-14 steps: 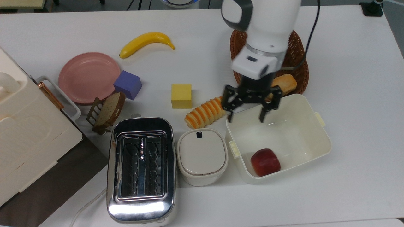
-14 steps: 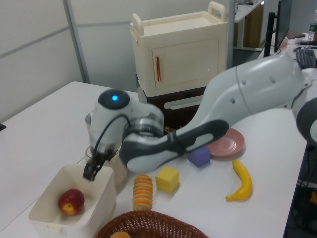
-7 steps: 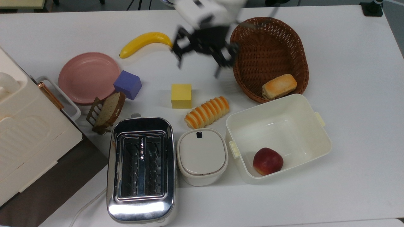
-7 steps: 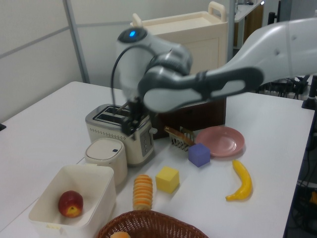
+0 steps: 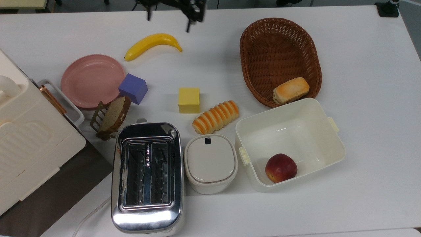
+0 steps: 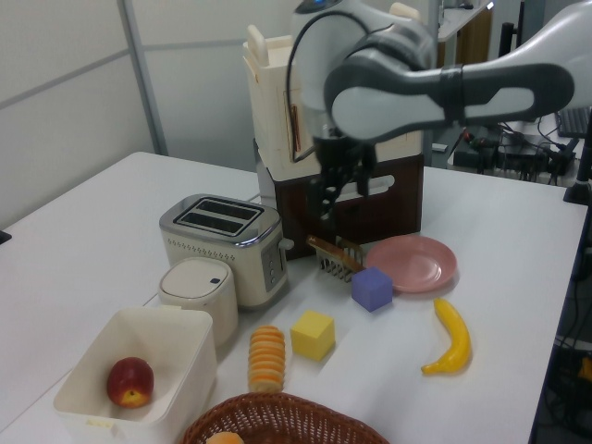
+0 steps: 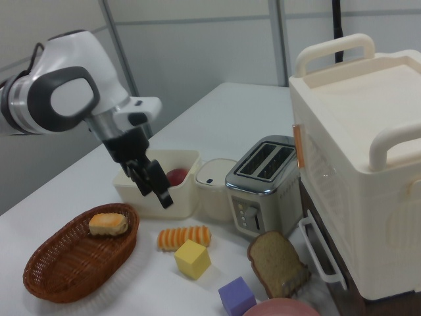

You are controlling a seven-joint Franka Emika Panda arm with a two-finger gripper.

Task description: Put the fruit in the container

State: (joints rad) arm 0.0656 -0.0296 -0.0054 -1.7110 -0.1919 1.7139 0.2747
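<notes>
Fruit (image 5: 281,168) sits inside the container (image 5: 332,144), in the tub's corner toward the lower left of the top view, touching or almost touching the wall there. Looks like the job is done; nothing left to carry.

My gripper (image 5: 171,13) hangs at the top edge of the top view, upper centre, above the banana (image 5: 152,44) and well apart from the tub. Fingers are spread, nothing between them. From the gripper the fruit lies toward the lower right of the top view, past the yellow cube (image 5: 189,99) and the striped bread roll (image 5: 215,117). Fruit is round, so no long axis to line up with. I judge no further approach is needed.

Left view puts my gripper (image 6: 338,190) high in the frame centre, before the cream cabinet (image 6: 342,92), and shows the fruit (image 6: 129,382) low in the tub (image 6: 171,370), yellowish patch facing the camera. Right view has my gripper (image 7: 154,184) overlapping the tub (image 7: 131,191) in the frame, with just a red sliver of fruit (image 7: 176,176) over the rim; the top view settles that they are apart.
</notes>
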